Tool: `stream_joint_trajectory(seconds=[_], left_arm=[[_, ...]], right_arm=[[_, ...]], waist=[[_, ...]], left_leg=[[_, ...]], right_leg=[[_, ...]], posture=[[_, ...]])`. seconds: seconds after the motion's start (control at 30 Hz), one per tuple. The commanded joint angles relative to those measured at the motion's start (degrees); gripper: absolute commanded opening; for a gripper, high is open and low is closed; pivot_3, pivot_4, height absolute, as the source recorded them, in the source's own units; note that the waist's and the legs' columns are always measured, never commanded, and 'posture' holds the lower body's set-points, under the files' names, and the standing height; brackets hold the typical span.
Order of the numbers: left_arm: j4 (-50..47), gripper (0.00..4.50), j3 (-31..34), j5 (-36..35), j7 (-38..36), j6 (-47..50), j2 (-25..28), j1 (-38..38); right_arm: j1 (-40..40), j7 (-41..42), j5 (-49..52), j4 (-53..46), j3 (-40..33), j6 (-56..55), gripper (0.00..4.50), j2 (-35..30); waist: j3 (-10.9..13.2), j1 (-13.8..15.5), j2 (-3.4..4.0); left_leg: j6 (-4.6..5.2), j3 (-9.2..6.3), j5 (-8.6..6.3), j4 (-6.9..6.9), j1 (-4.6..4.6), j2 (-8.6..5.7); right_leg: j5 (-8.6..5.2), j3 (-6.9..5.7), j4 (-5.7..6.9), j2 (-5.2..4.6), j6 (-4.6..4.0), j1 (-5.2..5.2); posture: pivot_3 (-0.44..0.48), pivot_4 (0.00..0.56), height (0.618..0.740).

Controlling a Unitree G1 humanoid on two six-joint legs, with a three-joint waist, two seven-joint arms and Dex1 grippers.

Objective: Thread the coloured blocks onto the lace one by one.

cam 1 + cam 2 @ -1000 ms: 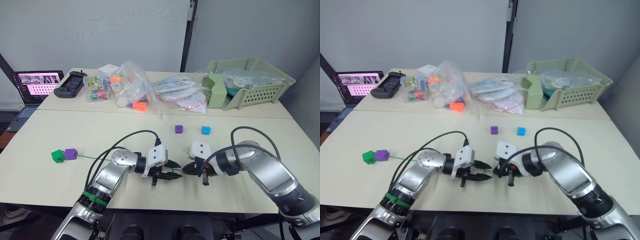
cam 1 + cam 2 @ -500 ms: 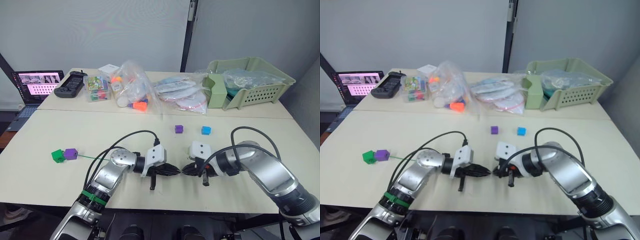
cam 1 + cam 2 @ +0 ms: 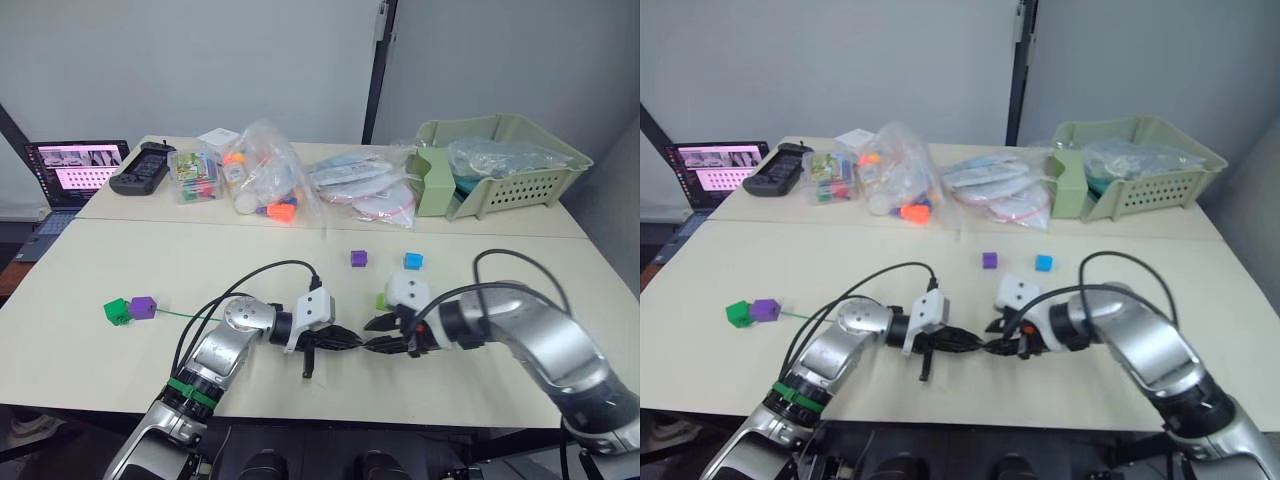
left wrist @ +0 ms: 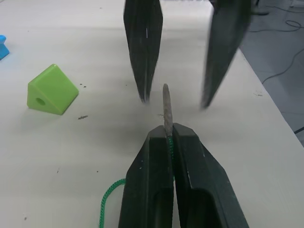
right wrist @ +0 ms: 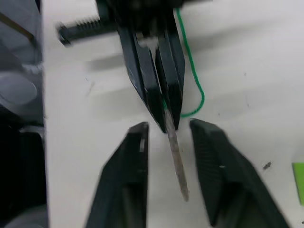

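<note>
My left gripper (image 4: 166,130) is shut on the lace (image 5: 194,85) just behind its stiff pale tip (image 4: 166,107). The tip points between the fingers of my right gripper (image 5: 168,124), which is open and holds nothing. Both grippers meet low over the front of the table (image 3: 120,255). A lime green block (image 4: 52,90) with a hole lies on the table beside the right gripper. A purple block (image 3: 358,258) and a blue block (image 3: 412,261) lie farther back. At the far left, a dark green block (image 3: 116,312) and a purple block (image 3: 142,306) sit at the lace's other end.
Clear bags of toys (image 3: 260,180) and flat packets (image 3: 365,185) lie along the back. A pale green basket (image 3: 495,160) stands at the back right, with a laptop (image 3: 70,170) and a black controller (image 3: 140,165) at the back left. A black cable (image 3: 270,268) arcs over my left arm.
The left gripper's fingers have closed together. The right wrist has risen slightly and turned, and the lime green block now shows on the table beside it.
</note>
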Motion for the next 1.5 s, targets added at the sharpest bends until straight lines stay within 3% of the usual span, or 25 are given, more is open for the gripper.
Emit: stream_joint_trajectory(seconds=[0.03, 0.17, 0.27, 0.4, 0.63, 0.9, 1.07, 1.5], left_arm=[[-0.25, 0.0, 0.65, -0.63, -0.28, -0.85, 0.01, -1.45], [0.07, 0.0, 0.84, -0.97, -0.62, -0.96, 0.18, -1.6], [0.32, 0.0, 0.85, -1.2, -1.05, -1.09, 0.23, -1.62], [0.94, 0.0, 1.1, -1.48, -1.31, -1.15, 0.09, -2.05], [0.91, 0.0, 1.64, -2.29, -1.36, -1.1, -0.18, -2.09], [-2.07, 0.0, 2.29, -3.21, -0.49, 0.38, 0.54, -0.16], [-3.69, 0.0, 3.16, -2.99, 1.48, 0.91, 0.88, 0.98], [-5.89, 0.0, 3.72, -2.96, 3.87, 1.99, 1.43, 2.24]], right_arm=[[3.16, -3.13, 4.98, -3.43, -10.48, 3.33, 3.1, -0.36], [7.88, -11.07, 11.94, -5.21, -23.55, 8.33, 4.44, 6.94], [11.23, -17.32, 14.96, -7.32, -30.73, 9.16, 4.44, 12.28], [17.73, -24.87, 12.07, -9.03, -34.96, 4.02, 4.44, 16.62], [24.25, -33.96, 1.74, -4.32, -29.13, -10.95, 4.44, 21.87], [18.37, -40.47, -4.92, 6.92, -22.38, -17.22, 4.44, 24.36], [7.01, -41.03, -7.58, 22.25, -19.6, -20.76, 4.44, 24.8], [-9.85, -40.38, -12.5, 51.59, -16.23, -33.46, 4.44, 26.0]], waist=[[0.0, 0.06, 0.0], [0.0, 0.11, -0.01], [-0.01, 0.05, 0.02], [-0.02, 0.14, 0.03], [-0.03, -0.48, 0.05], [-0.04, -0.69, 0.07], [-0.04, -0.72, 0.09], [-0.04, -0.82, 0.11]], left_leg=[[0.0, 0.01, 0.0, 0.0, 0.01, 0.0], [0.0, 0.02, 0.0, -0.03, 0.02, 0.03], [0.0, 0.01, 0.0, -0.04, 0.02, 0.02], [0.0, 0.02, 0.0, -0.04, 0.02, 0.01], [-0.02, 0.07, 0.02, -0.04, 0.03, 0.0], [-0.04, 0.08, 0.03, -0.09, 0.08, 0.01], [-0.03, 0.14, 0.07, -0.1, 0.09, 0.03], [-0.03, 0.15, 0.07, -0.22, 0.07, 0.01]], right_leg=[[0.0, 0.0, -0.05, -0.01, 0.0, 0.02], [0.0, 0.01, -0.1, 0.02, 0.0, 0.05], [0.0, 0.05, -0.06, 0.03, 0.0, 0.02], [-0.01, 0.04, -0.06, 0.03, 0.01, 0.03], [-0.03, 0.07, -0.11, 0.02, 0.05, 0.04], [-0.03, 0.13, -0.11, 0.07, 0.04, 0.02], [-0.02, 0.16, -0.23, 0.06, 0.03, 0.04], [-0.01, 0.13, -0.18, 0.01, 0.02, 0.01]], posture=[[0.0, 0.15, 0.733], [0.0, 0.15, 0.733], [0.0, 0.15, 0.733], [0.0, 0.15, 0.733], [0.0, 0.15, 0.733], [0.0, 0.15, 0.733], [0.0, 0.15, 0.733], [0.0, 0.15, 0.733]])
